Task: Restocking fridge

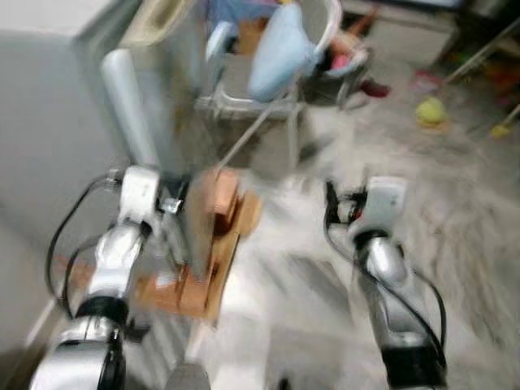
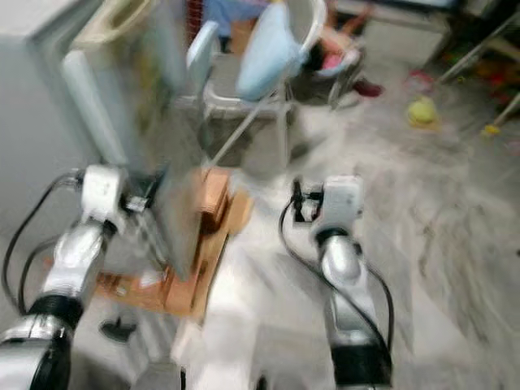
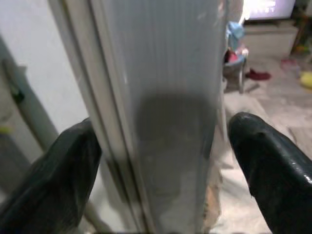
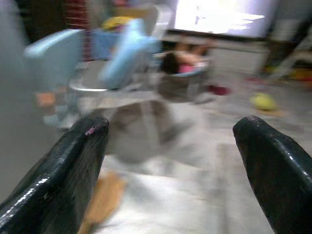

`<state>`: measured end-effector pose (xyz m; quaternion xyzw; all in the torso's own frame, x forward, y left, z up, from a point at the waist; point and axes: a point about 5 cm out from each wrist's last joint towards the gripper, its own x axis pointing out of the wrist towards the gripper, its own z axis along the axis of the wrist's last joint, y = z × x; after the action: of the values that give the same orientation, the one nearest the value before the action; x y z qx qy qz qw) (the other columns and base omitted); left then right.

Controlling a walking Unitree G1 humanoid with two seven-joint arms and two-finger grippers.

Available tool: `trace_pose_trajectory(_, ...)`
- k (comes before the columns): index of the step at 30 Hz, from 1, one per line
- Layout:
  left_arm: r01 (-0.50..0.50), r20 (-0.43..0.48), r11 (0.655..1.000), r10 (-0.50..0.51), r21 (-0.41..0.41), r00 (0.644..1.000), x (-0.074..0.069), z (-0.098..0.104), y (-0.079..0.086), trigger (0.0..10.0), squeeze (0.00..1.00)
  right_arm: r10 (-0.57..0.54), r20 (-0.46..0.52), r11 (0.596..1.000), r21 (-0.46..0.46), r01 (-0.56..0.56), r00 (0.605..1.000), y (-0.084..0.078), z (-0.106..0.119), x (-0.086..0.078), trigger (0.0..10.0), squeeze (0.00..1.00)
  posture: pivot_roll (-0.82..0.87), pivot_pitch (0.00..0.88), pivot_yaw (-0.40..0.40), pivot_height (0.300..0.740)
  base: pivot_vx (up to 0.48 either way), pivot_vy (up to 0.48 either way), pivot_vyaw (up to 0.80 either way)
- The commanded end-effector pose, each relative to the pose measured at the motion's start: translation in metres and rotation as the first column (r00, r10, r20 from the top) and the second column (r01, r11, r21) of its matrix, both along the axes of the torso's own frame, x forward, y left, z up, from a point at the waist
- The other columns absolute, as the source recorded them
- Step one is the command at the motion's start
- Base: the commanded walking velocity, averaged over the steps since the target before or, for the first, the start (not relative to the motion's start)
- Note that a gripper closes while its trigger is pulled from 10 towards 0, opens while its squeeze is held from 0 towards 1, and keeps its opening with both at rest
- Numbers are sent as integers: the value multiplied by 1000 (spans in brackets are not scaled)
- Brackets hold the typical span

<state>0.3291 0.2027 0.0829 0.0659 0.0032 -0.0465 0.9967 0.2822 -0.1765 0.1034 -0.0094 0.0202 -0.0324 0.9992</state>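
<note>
The grey fridge stands at my left, and its door swings out toward me with a pale upright handle. My left gripper is open, with one black finger on each side of the door's edge; I cannot tell whether they touch it. In the eye views that left gripper sits low against the door edge. My right gripper is open and holds nothing. It hangs over the floor to the right of the door. The views are blurred.
An orange-brown wooden stand lies on the floor under the door. A grey chair with a light blue cushion stands just beyond it. A yellow toy and other clutter lie at the far right on the marbled floor.
</note>
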Motion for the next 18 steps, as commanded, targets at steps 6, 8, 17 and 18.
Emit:
trace_pose_trajectory(6, -21, 12, 999, 20, 28, 1000, 0, 3, 0, 10000, 0, 7, 7, 1000, 10, -7, 1000, 4, 2, 2, 10000, 0, -21, 47, -97, 740, 0, 0, 0)
trace_pose_trajectory(8, -39, 15, 999, 38, 27, 999, 0, 3, 4, 10000, 0, 9, 6, 1000, 9, -9, 1000, 4, 2, 2, 10000, 0, -21, 47, -97, 740, 0, 0, 0)
trace_pose_trajectory(17, -63, 7, 998, 63, 27, 998, -6, -1, 11, 10000, 0, 6, 4, 1000, 10, -6, 1000, 4, 1, 1, 10000, 0, -21, 52, -94, 740, 0, 0, 0)
trace_pose_trajectory(18, -63, 8, 998, 63, 29, 998, -6, -1, 12, 10000, 0, 6, 4, 1000, 10, -6, 1000, 4, 1, 1, 10000, 0, -22, 52, -94, 740, 0, 0, 0)
